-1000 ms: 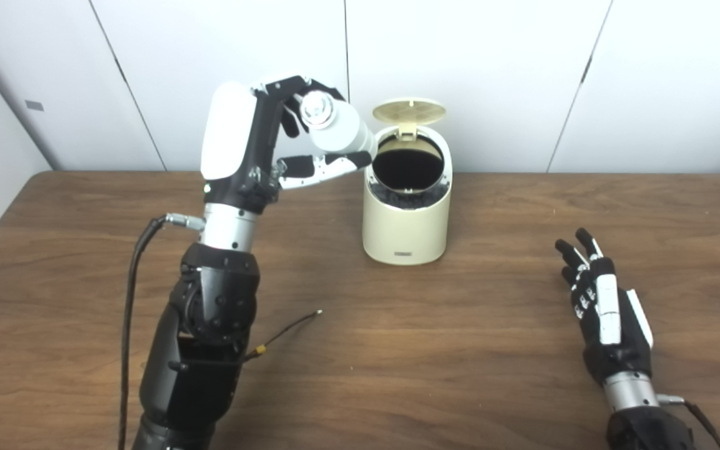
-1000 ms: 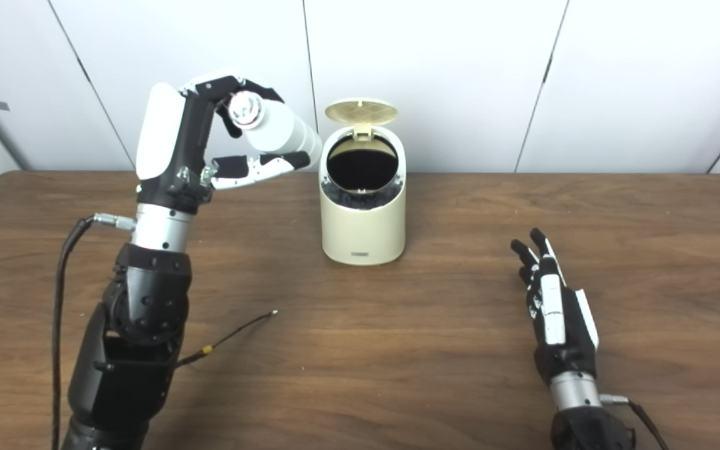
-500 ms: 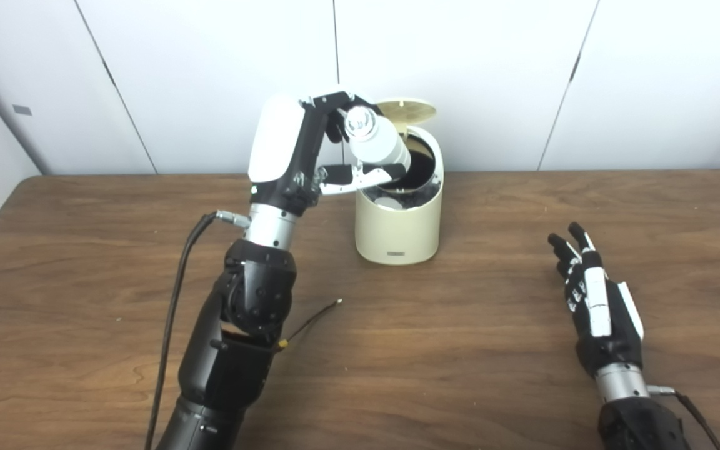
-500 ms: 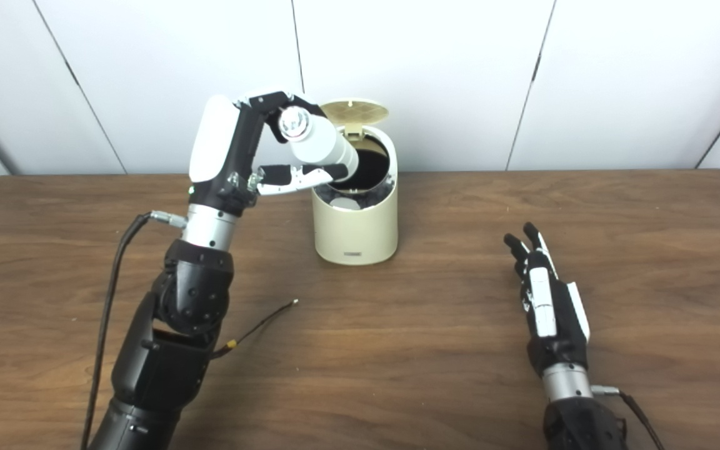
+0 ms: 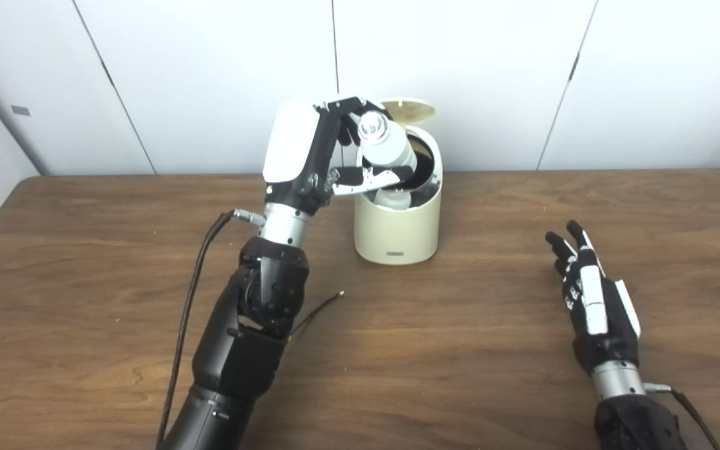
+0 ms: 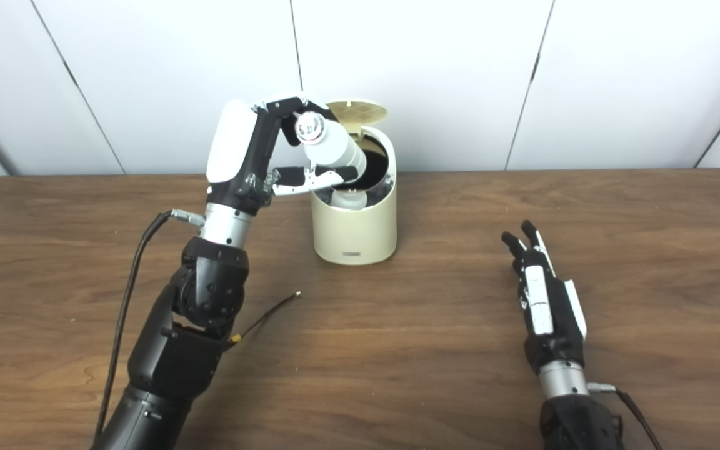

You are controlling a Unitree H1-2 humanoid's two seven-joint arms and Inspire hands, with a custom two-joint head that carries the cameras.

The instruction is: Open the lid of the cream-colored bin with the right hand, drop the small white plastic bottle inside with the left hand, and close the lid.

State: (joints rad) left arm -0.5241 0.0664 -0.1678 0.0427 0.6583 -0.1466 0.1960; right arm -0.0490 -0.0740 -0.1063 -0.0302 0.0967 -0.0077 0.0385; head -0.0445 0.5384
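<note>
Carried farther over the bin's mouth, the left hand (image 5: 310,156) still grasps the white bottle (image 5: 386,145), tilted down into the cream bin (image 5: 397,231). Beyond it the lid (image 6: 356,111) stands open, its ribbing clear only in the right eye view. Well right, the right hand (image 5: 594,306) rests released, fingers apart.

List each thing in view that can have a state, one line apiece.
lid: open, standing up behind the mouth
cream bin: upright on the table, mouth uncovered
white bottle: tilted, lower end over the bin's mouth, held
left hand: shut on the bottle
right hand: open, empty, low over the table
</note>
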